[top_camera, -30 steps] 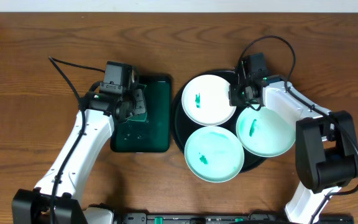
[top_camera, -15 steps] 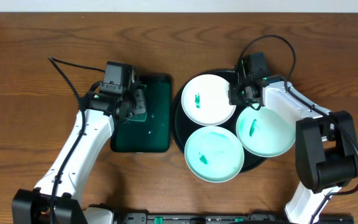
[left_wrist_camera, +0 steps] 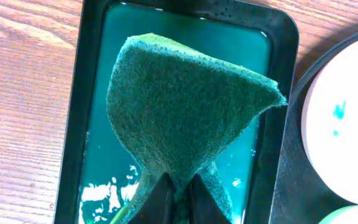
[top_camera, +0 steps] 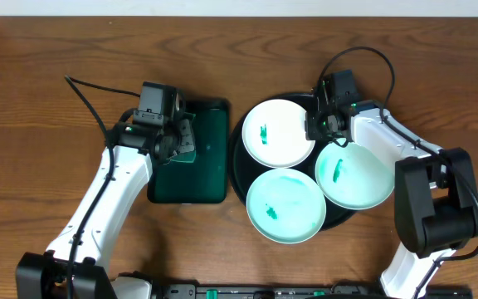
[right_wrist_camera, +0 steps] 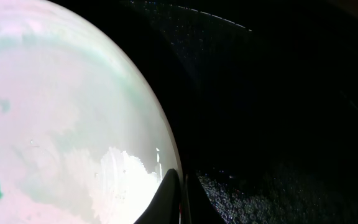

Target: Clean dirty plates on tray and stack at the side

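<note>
Wood table holds the black tray; right gripper seemingly pinches a plate rim, left gripper clamps the sponge.

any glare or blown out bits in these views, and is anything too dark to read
Overhead: even light, sharp throughout. Left wrist: sponge crisp, white glare on the wet floor of the green tray. Right wrist: plate very close and washed out; black tray nearly lost in darkness.
</note>
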